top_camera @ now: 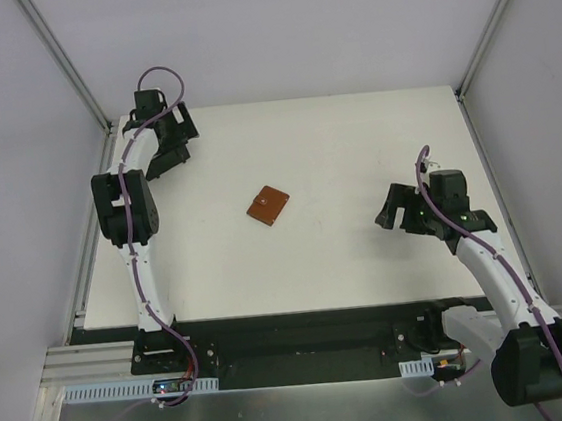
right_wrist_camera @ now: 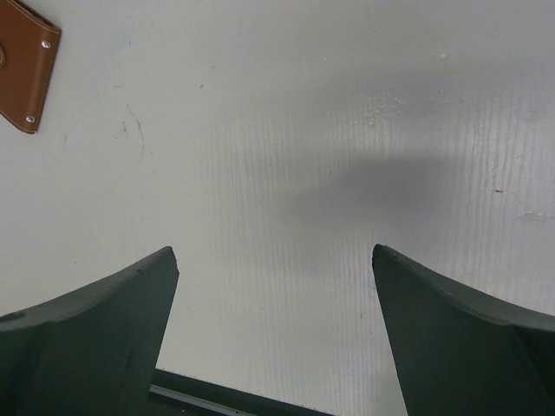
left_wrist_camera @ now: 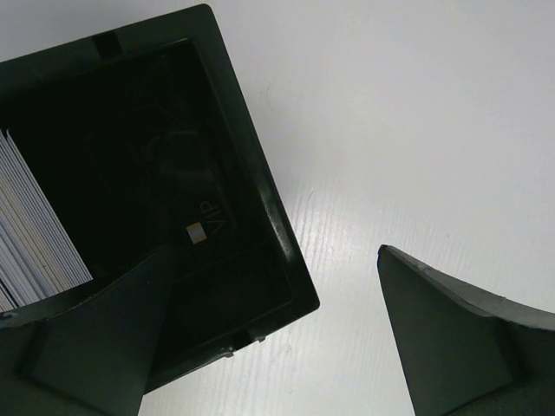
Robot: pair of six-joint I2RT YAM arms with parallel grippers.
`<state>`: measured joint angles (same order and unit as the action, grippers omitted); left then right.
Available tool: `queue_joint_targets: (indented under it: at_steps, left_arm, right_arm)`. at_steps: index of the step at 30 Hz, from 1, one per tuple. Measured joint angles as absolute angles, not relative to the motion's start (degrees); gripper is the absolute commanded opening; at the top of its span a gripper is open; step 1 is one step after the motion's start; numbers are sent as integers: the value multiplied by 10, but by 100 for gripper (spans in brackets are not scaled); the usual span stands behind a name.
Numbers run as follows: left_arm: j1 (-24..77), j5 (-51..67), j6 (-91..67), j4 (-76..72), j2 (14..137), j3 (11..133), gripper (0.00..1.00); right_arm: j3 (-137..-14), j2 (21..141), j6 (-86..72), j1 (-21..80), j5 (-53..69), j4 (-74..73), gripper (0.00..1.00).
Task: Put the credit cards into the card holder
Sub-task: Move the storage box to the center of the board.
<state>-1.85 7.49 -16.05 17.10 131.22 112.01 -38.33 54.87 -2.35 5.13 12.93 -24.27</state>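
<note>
Box: black, 10 o'clock on surface; "VIP" inside.
Credit cards: white, stacked inside.
Left fingers: wide apart, empty.
Right fingers: wide apart, empty.

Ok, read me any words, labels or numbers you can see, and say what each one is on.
"VIP": on a dark card lying inside the black box, seen in the left wrist view.
No other text: the white cards and the brown card holder show nothing readable.

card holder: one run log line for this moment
black box: white cards inside | left tool: open over box rim | right tool: open, empty | card holder: mid-table
</note>
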Motion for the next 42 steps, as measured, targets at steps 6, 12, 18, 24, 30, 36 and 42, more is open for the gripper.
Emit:
queue_joint_targets:
  at_steps: [6,12,18,24,30,36,42]
  left_arm:
    - [-18,104,-169,175,1312,1120,98]
    - [-10,125,-172,174,1303,1096,98]
    - [19,131,-180,179,1278,1052,95]
    - [39,134,-199,181,1248,1009,94]
    - [57,137,-225,185,1214,966,94]
    - [87,150,-254,189,1185,935,93]
    - [122,169,-271,190,1173,919,92]
  right_arm:
    - [-376,548,-25,51,131,-242,96]
    - [-376,559,-30,51,143,-238,96]
    - [-364,561,-35,51,149,-230,96]
    - [-357,561,-39,51,155,-228,96]
    - [-345,561,-43,51,156,-222,96]
    - [-342,561,-49,51,160,-220,96]
    - [-335,561,-57,51,168,-214,96]
